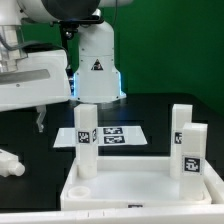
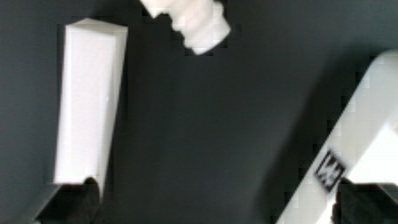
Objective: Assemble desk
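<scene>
The white desk tabletop [image 1: 140, 190] lies at the front of the exterior view with its rim up. Three white tagged legs stand in its corner sockets: one on the left [image 1: 85, 140] and two on the right [image 1: 180, 122] [image 1: 192, 150]. A loose white leg [image 1: 8, 162] lies on the black table at the far left. My gripper [image 1: 40, 120] hangs above the table to the left of the desk. In the wrist view my gripper [image 2: 222, 212] is open, with only dark table between the fingers. One white block [image 2: 89, 100] lies beside one finger and a tagged white block [image 2: 356, 130] beside the other.
The marker board [image 1: 118, 135] lies flat behind the desk. The white robot base [image 1: 97, 65] with its triangle logo stands at the back. A blurred white shape [image 2: 196, 25] shows at the wrist view's edge; I cannot tell what it is.
</scene>
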`<action>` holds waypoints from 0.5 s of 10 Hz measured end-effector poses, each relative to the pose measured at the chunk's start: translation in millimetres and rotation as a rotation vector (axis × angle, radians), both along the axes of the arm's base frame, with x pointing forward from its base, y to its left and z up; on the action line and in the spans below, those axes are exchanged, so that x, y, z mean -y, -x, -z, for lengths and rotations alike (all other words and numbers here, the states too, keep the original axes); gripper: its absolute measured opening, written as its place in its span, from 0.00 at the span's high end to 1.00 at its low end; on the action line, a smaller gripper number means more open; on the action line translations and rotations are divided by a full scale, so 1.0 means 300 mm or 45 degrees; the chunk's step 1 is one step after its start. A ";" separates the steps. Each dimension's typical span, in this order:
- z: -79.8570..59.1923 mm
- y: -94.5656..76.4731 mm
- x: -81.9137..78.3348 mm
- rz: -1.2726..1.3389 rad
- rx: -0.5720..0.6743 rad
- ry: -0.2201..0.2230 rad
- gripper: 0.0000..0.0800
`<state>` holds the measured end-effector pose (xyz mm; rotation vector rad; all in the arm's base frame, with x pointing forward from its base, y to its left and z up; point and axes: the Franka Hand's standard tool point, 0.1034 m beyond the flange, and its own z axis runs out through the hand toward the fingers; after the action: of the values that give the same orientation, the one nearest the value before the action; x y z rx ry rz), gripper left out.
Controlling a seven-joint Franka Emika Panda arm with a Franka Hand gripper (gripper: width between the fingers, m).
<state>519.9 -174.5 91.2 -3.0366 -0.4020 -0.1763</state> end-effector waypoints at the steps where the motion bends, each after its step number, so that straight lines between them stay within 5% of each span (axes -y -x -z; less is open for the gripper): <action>1: -0.001 0.009 0.018 -0.074 -0.008 0.026 0.19; 5: 0.051 0.064 0.013 -0.442 -0.078 0.085 0.19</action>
<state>500.8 -178.4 75.9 -2.9631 -0.9340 -0.0491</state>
